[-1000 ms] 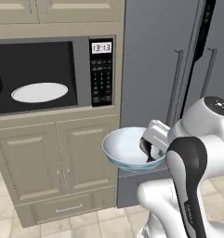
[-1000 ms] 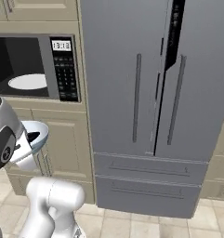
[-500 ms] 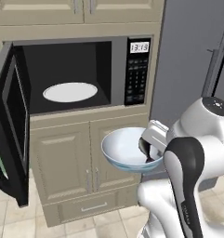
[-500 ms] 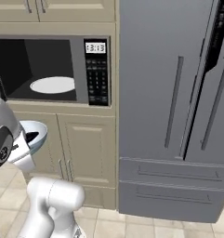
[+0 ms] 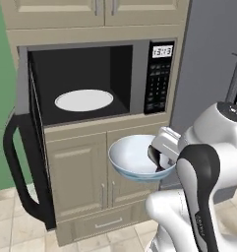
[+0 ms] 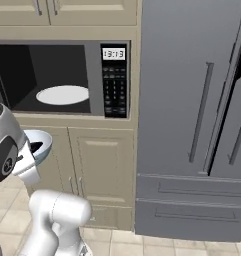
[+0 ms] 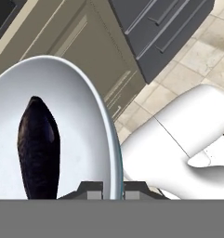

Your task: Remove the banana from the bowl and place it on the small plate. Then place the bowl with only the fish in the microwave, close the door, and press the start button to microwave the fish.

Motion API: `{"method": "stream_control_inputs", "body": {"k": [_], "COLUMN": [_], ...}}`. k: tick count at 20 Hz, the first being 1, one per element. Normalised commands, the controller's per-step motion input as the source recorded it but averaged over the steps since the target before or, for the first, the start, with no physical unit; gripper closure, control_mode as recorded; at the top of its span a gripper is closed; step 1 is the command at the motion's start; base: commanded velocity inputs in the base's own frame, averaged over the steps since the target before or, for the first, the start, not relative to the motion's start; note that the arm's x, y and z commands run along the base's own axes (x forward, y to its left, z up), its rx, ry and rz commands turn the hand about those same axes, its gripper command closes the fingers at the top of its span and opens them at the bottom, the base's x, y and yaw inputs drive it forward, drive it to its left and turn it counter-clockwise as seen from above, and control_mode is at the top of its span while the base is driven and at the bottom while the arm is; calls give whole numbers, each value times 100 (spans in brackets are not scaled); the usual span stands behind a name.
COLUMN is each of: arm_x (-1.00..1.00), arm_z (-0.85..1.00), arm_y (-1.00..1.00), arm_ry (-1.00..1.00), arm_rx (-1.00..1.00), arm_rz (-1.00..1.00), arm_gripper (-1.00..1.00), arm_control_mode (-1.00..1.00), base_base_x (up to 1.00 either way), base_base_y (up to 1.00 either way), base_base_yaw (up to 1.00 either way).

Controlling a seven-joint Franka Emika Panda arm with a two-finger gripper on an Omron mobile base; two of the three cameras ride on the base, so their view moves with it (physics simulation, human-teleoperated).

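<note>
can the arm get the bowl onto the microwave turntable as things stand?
Probably yes. The door is swung wide, the turntable is bare, and the gripper, shut on the bowl rim, holds it just below the opening.

The bowl [image 5: 134, 158] in the gripper [image 7: 113, 189] looks like glazed ceramic, pale blue-white, smooth and glossy. The fish [image 7: 38, 145] inside it, just above the fingertips, has a dark skin with a faint shine. Ahead of the hand, the microwave [image 5: 154, 74] has a matt black cavity, brushed steel trim and a smooth white turntable disc [image 5: 84, 100]. Its door [image 5: 34, 147] seems glossy black plastic. The cabinets [image 6: 99, 165] look like painted wood, beige and satin. The refrigerator [image 6: 192, 115] is matt grey metal.
</note>
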Motion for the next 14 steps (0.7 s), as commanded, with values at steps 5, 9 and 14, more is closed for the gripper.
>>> {"method": "stream_control_inputs", "body": {"k": [5, 9, 14], "arm_x": [0, 0, 0], "arm_z": [0, 0, 0], "arm_y": [0, 0, 0], "arm_ry": [0, 0, 0], "arm_rx": [0, 0, 0], "arm_rz": [0, 0, 0], "arm_gripper": [100, 100, 100], "arm_control_mode": [100, 100, 100], "base_base_x": [20, 28, 17], "base_base_y": [46, 38, 18], "base_base_yaw": [-4, -2, 0]}}
